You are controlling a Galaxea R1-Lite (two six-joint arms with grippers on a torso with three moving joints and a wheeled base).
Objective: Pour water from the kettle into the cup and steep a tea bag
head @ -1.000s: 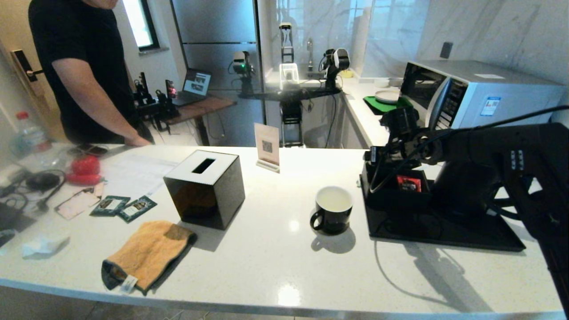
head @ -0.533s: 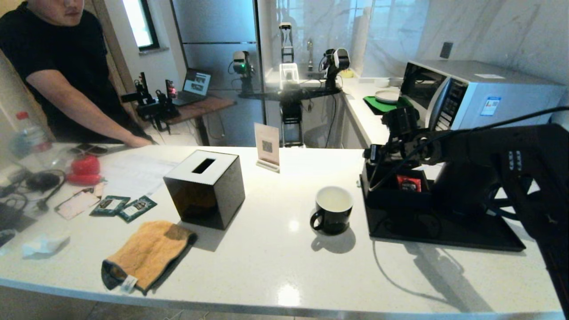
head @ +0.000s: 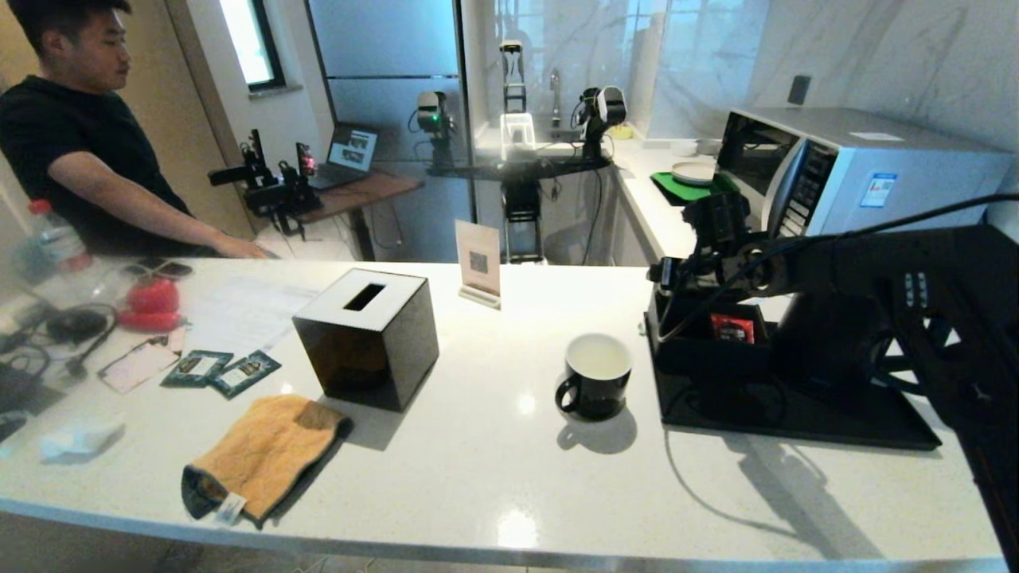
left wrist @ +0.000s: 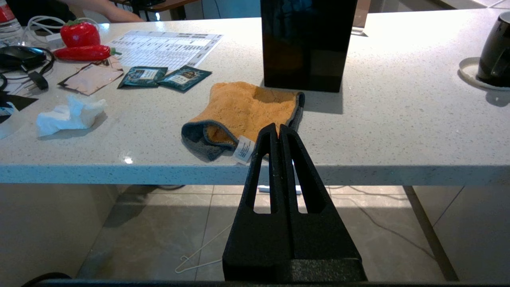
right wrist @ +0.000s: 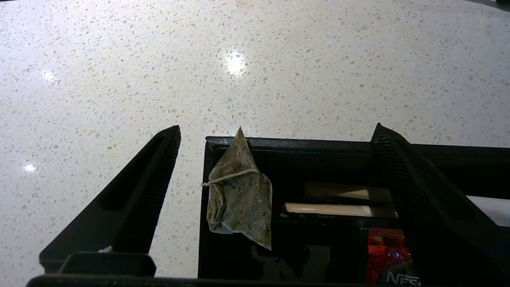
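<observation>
Right pincer point(right wrist: 275, 131): unmoved, fingers wide apart, nothing gripped, straddling the tea bag point(right wrist: 239, 191) leaning in black organiser point(right wrist: 303, 143). Left pincer point(left wrist: 278, 128): closed, parked above desk point(left wrist: 398, 119) level.

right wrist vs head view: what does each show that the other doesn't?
Only the right wrist view: the tea bag, a pale mesh sachet leaning in a corner of the black organiser box, between the wide-open fingers of the right gripper.
Only the head view: the cup, the tissue box, the orange cloth, the microwave and a person; the kettle is hidden behind the right arm.
Both: the box, the red packet inside it, and the speckled white counter.
</observation>
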